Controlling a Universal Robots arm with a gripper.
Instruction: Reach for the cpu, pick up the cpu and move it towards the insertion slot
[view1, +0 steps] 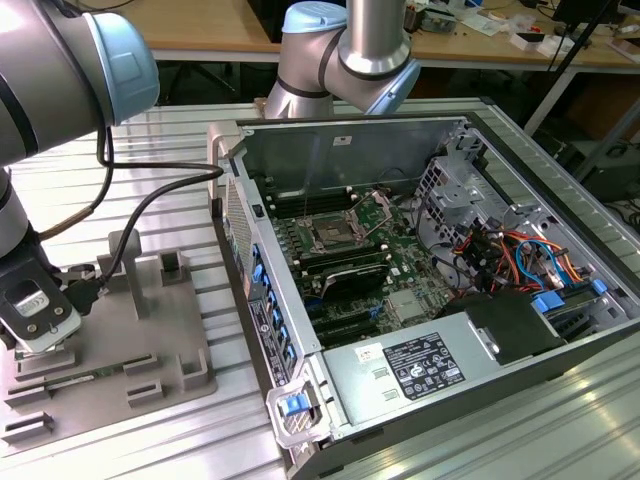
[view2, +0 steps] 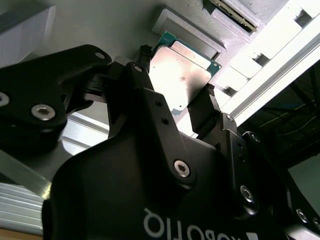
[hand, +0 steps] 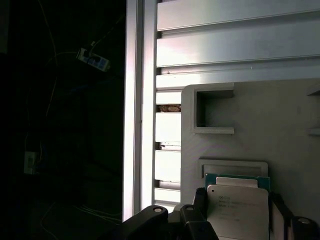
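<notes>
One open computer case (view1: 330, 150) is standing well apart from the gripper (view2: 177, 75), and one insertion slot (view1: 330, 236) is sitting inside it. One grey tray (view1: 150, 340) is lying directly beneath the gripper. Its two fingers (view2: 209, 97) are sitting narrow, pads apparently pressing opposite edges of the one cpu (view2: 182, 65), which is lying between them at its tray recess; lifted or resting, cannot tell. The cpu is likely light, rigid, slick-topped and delicate underneath. The thin side edges are looking like the proper hold.
</notes>
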